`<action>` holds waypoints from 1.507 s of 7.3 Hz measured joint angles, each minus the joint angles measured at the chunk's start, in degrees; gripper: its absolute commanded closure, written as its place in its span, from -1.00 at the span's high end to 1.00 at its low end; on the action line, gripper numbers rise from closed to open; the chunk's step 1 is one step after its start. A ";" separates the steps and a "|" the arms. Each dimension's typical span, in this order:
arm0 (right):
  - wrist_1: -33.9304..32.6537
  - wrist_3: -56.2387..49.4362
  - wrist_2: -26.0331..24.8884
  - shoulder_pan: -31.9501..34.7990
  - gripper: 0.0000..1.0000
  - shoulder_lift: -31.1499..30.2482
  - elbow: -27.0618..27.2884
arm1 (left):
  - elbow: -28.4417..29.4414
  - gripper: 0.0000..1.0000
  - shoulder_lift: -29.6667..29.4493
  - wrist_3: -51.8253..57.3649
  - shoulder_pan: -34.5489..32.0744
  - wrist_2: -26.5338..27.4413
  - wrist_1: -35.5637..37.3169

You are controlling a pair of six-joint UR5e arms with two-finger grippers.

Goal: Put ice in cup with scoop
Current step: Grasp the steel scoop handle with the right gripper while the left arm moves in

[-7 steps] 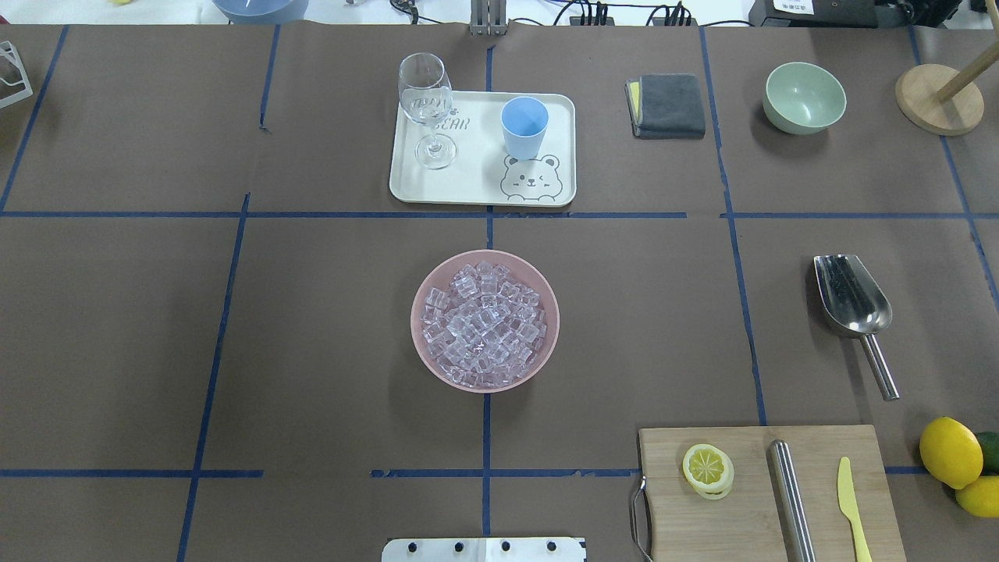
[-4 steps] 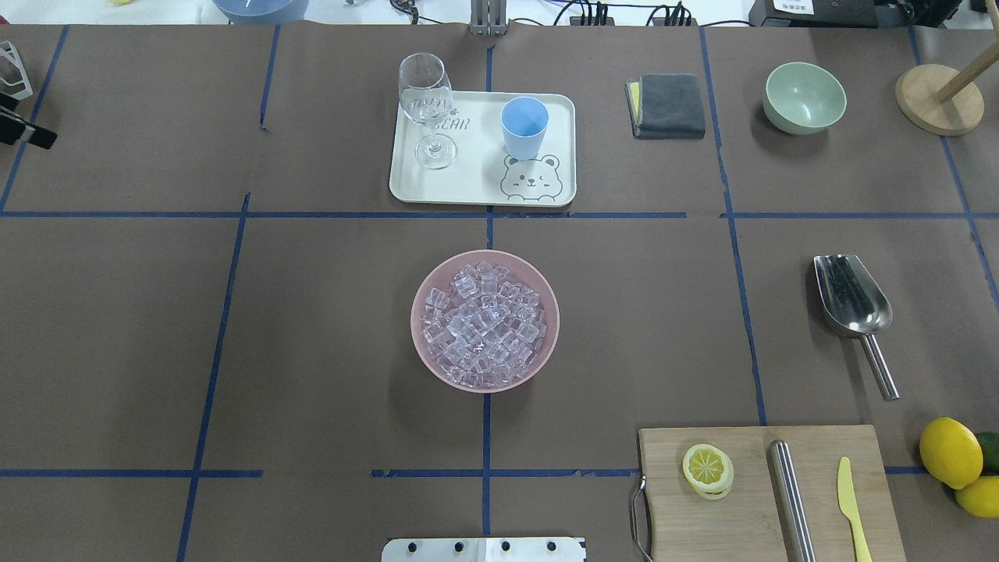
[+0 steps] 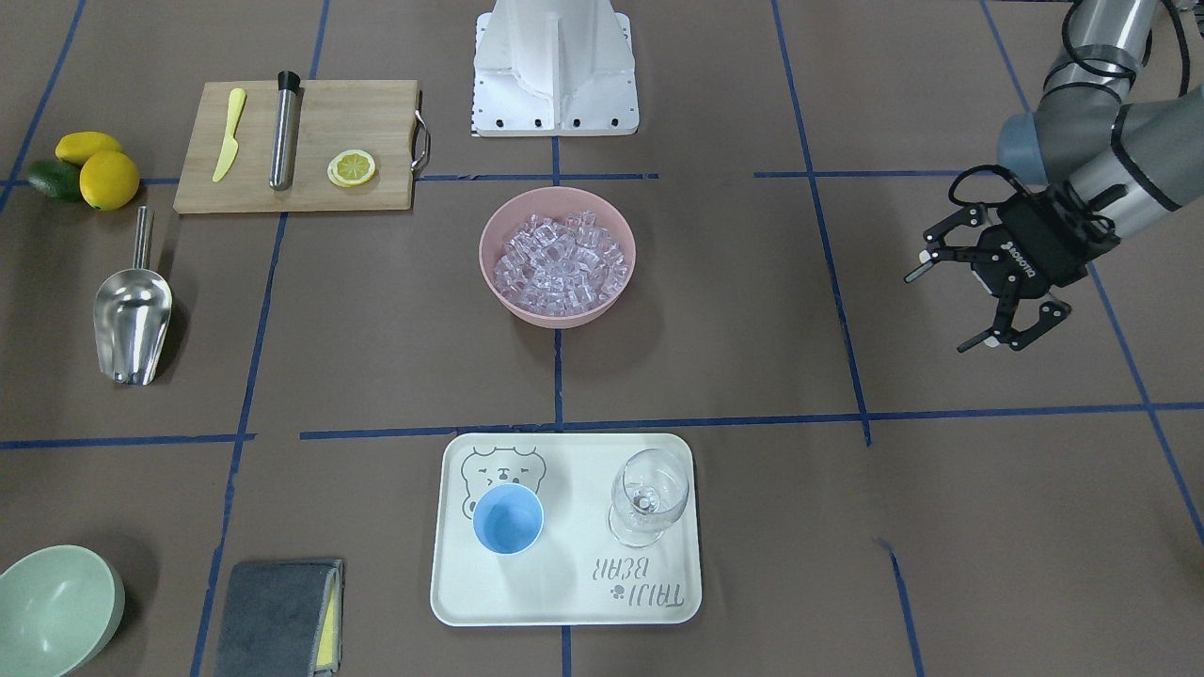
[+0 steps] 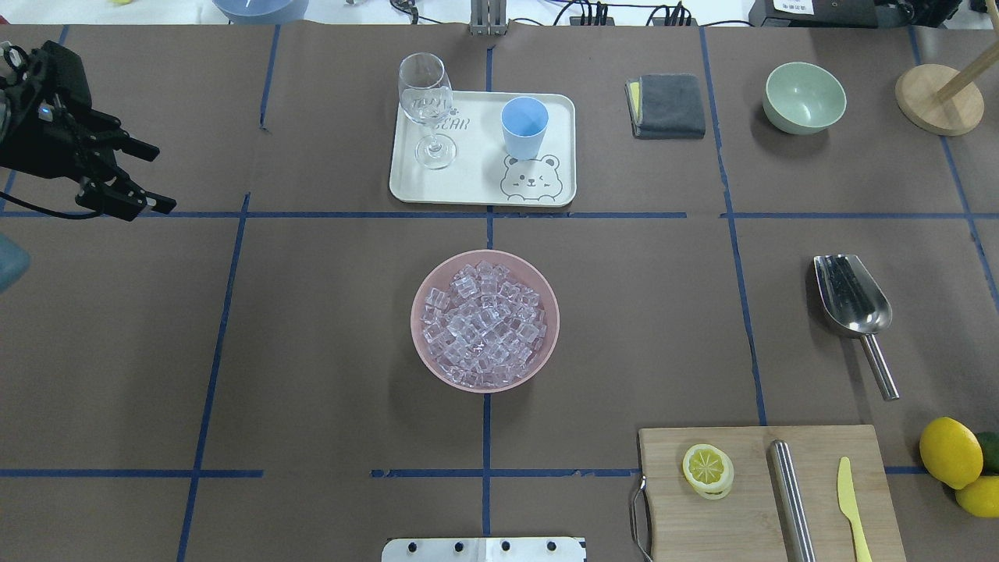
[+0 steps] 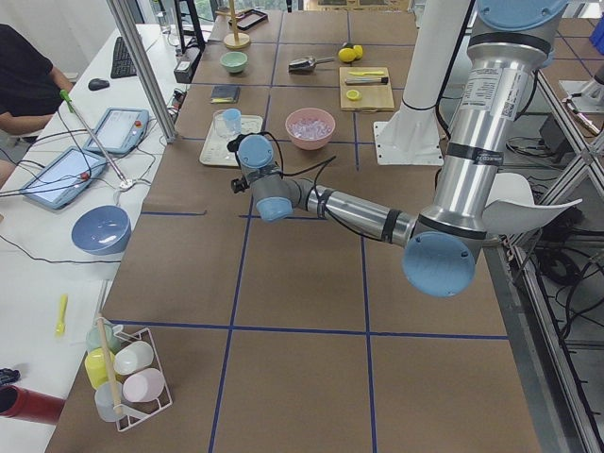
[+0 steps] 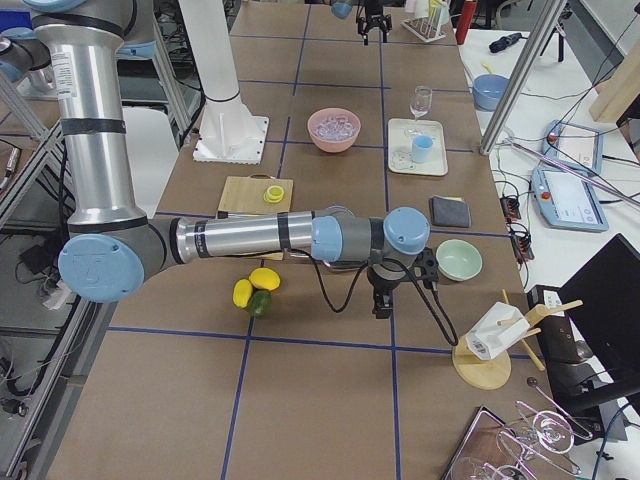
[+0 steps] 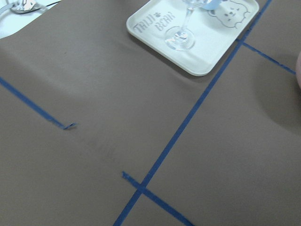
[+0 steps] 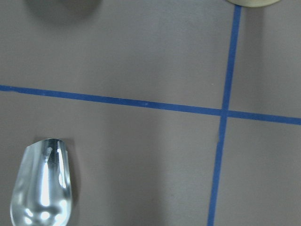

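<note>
Nearest the robot, at the right of the desk, a wooden cutting board is seen. Just beyond it the scoop lies flat, trough pointing far and thin rod handle pointing near. The scoop is judged stiff, light and slippery, being polished steel. It would best be taken by the handle, close to the trough, so that it cannot swing in the grip. At mid-desk the ice is heaped in a pink bowl. The cubes are judged hard, smooth and apt to slide or spill from a tilted trough. Farther off, the cup stands upright on a white tray, to the right of a wine glass. It is judged light and easily tipped. The left end effector is held above the far-left desk with its fingers spread and nothing between them. The right end effector shows only in the right side view, near the scoop, and whether it is spread or closed cannot be told. Against half a second earlier, the left end effector has been brought well into the overhead view. The scoop, ice and cup have not been moved.
</note>
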 measured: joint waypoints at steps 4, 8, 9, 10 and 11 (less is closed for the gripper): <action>17.30 30.83 -6.30 -12.31 0.98 -8.16 12.22 | -0.61 1.00 -3.36 -0.34 4.55 4.45 -1.15; 33.66 49.88 -13.07 -26.55 1.00 -15.17 14.09 | -0.78 1.00 -3.85 -0.37 4.91 4.89 -1.33; 33.76 50.18 -13.19 -28.45 1.00 -16.37 14.61 | -0.80 1.00 -3.85 -0.37 5.12 4.87 -1.37; 33.70 50.32 -13.28 -30.36 1.00 -17.40 14.98 | -0.81 1.00 -3.84 -0.37 5.21 4.87 -1.39; 33.50 50.42 -13.84 -32.70 1.00 -17.96 14.93 | -0.81 1.00 -3.83 -0.37 5.24 4.86 -1.40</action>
